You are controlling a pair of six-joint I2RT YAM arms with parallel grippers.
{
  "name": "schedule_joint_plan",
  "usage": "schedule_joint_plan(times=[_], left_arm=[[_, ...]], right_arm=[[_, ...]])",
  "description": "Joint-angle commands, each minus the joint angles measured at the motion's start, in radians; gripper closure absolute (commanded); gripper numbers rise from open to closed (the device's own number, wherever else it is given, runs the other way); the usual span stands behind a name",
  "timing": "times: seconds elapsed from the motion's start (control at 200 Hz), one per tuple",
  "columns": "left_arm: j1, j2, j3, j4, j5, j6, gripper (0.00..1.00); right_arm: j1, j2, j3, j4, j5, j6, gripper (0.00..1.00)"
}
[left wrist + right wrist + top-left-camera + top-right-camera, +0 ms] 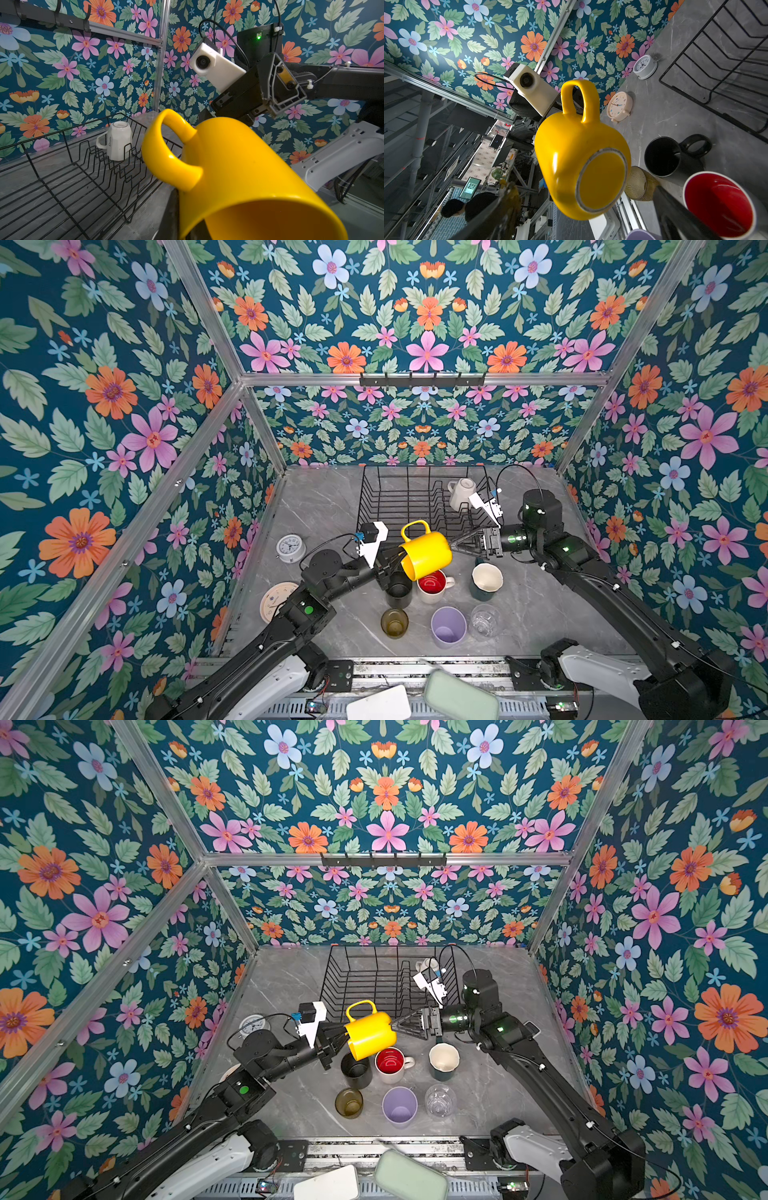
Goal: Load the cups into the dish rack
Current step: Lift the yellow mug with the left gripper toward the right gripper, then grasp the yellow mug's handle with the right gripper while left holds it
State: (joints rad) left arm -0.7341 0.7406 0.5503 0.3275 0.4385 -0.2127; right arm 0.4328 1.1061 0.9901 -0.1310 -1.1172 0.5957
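The yellow mug (428,553) hangs in the air just at the near rail of the dish rack (363,502), outside the basket. It lies tipped on its side with the handle turned up toward the rack. The left gripper (392,567) is clenched on the mug's rim, one finger inside the mouth and one outside. The right gripper (457,546) stands released and spread wide at the mug's base. In the right wrist view its fingers (508,203) flank the grey-ringed underside with a gap on each side, so it grasps nothing. Inside the rack, in the far right corner, a white mug (461,493) stands upside down among the dividers; the rest of the basket holds no cup. The other cups stand upright on the grey marble table (324,506) in front of the rack. In the row closer to the rack are a black mug (399,591), directly below the yellow mug's mouth, a red-inside mug (432,585) and a teal mug (487,578) with a cream inside. In the row farther from the rack are an olive glass (394,623), a lilac tumbler (448,626) and a clear glass (484,620). Off the rack's near left corner stands a white clock (291,548). Farther out on that side is a cream clock (274,601), partly hidden behind the left arm.
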Motion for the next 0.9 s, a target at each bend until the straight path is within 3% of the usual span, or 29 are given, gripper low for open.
schedule_joint_plan(times=[0.0, 0.895], left_arm=[[-0.001, 0.007, 0.005, 0.13, 0.033, -0.026, 1.0], [-0.001, 0.054, 0.01, 0.198, 0.074, -0.052, 1.0]], right_arm=[[0.013, 0.008, -0.004, 0.061, -0.017, 0.018, 0.01], [0.156, 0.105, 0.013, 0.186, 0.012, 0.088, 0.01]])
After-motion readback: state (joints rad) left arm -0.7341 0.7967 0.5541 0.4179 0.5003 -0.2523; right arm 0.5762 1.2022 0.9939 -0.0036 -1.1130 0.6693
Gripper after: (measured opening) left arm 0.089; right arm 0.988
